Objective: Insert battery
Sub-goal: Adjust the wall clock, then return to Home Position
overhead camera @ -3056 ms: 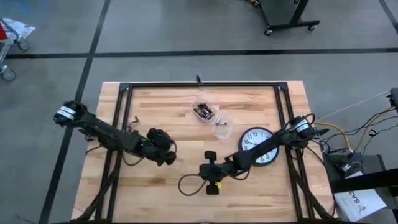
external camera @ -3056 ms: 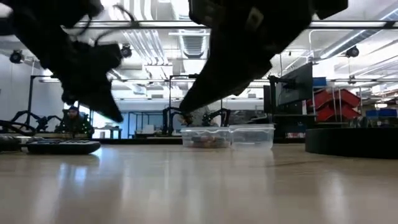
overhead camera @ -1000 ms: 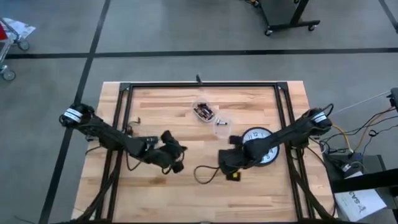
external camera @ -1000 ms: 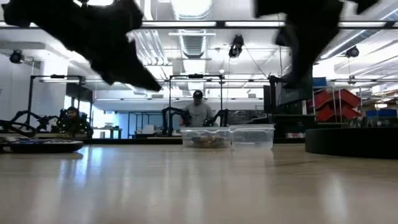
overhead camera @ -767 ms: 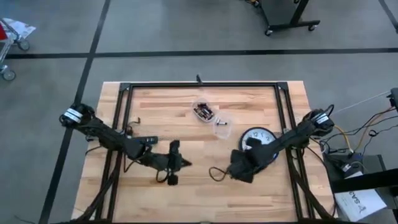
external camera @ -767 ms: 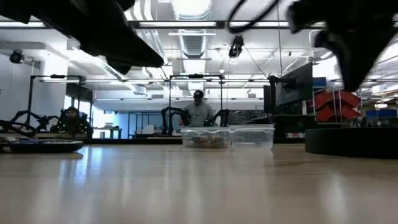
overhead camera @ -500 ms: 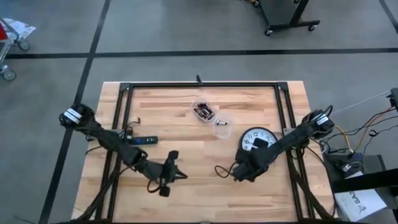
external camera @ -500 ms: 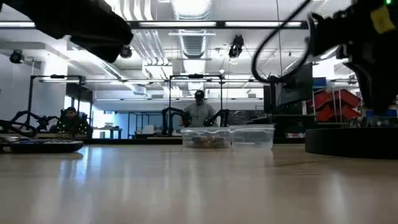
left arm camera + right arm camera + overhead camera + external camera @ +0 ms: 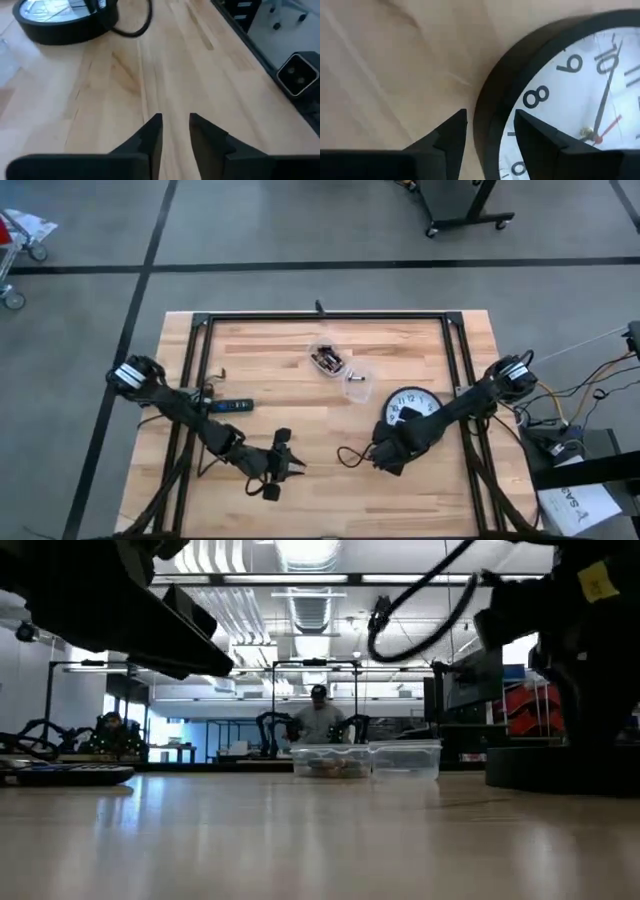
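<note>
The table (image 9: 300,370) is pale wood in a black frame; its near edge is cut off in the high view. The left arm (image 9: 180,408) reaches in low across the near left part; the right arm (image 9: 460,406) lies over the clock (image 9: 410,405), hiding much of its face. The clock lies face up at the table's right; in the right wrist view its rim and the numerals 6, 8, 9, 10 and 11 show, the rest hidden or cut off. The right gripper (image 9: 490,131) sits at the clock's rim, fingers parted, one over bare wood and one over the face, the rim between them. The left gripper (image 9: 175,131) hangs over bare wood near the front edge, fingers a narrow gap apart and empty. Two clear tubs (image 9: 340,370) stand mid-table toward the far side; the farther one holds dark small things, presumably batteries, too small to tell singly. A remote (image 9: 228,405) lies beside the left arm; its detail cannot be made out. In the low view the arms are only dark shapes, and a person (image 9: 318,720) stands far behind the tubs.
</note>
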You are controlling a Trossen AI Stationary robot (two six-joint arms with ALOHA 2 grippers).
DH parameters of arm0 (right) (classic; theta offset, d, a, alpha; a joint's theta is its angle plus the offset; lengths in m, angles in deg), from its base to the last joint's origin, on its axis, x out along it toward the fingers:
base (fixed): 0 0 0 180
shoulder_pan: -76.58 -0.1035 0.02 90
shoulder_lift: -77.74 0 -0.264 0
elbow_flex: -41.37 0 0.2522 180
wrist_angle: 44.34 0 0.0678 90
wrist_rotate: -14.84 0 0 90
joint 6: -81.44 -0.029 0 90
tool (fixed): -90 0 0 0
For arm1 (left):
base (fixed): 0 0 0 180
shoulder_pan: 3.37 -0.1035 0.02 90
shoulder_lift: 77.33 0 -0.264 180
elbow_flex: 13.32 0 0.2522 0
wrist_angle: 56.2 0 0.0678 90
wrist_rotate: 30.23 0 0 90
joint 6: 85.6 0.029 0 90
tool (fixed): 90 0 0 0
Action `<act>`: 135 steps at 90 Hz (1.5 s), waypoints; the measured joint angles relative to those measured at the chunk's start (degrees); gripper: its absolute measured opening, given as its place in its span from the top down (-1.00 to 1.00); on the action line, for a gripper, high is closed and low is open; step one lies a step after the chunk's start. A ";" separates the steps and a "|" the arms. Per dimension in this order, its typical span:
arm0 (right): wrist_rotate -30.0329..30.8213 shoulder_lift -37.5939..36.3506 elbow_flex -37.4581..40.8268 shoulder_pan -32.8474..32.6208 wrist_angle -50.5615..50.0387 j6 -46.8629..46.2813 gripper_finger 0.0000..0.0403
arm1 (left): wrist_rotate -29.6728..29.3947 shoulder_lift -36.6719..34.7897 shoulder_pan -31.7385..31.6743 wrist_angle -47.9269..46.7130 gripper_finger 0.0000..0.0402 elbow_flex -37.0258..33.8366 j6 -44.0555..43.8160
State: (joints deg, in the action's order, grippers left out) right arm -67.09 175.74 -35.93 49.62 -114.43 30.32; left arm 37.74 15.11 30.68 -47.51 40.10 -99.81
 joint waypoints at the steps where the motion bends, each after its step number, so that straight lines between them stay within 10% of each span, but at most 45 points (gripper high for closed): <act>1: 0.01 0.01 -0.21 0.00 0.06 0.21 0.30 | -0.01 0.07 -0.05 0.03 0.58 0.01 0.00; 37: 2.89 0.23 0.91 4.42 2.37 5.11 0.50 | -2.06 -2.90 -0.68 -10.50 0.63 0.01 -5.62; 69: 7.49 -4.36 1.69 4.97 -16.15 1.97 0.42 | -4.79 -7.46 -0.36 -20.75 0.69 -0.07 -10.82; 97: 14.14 -18.67 4.99 9.76 13.33 22.58 0.44 | -5.12 -11.05 -5.29 -5.43 0.69 -2.87 0.93; 135: -6.13 -31.00 21.00 25.89 44.58 43.91 0.97 | -1.09 -29.37 -14.17 9.19 0.70 -20.34 3.15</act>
State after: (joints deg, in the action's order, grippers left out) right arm -73.22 144.74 -14.93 75.51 -69.85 74.24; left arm 36.65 -14.26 16.51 -38.32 19.77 -96.66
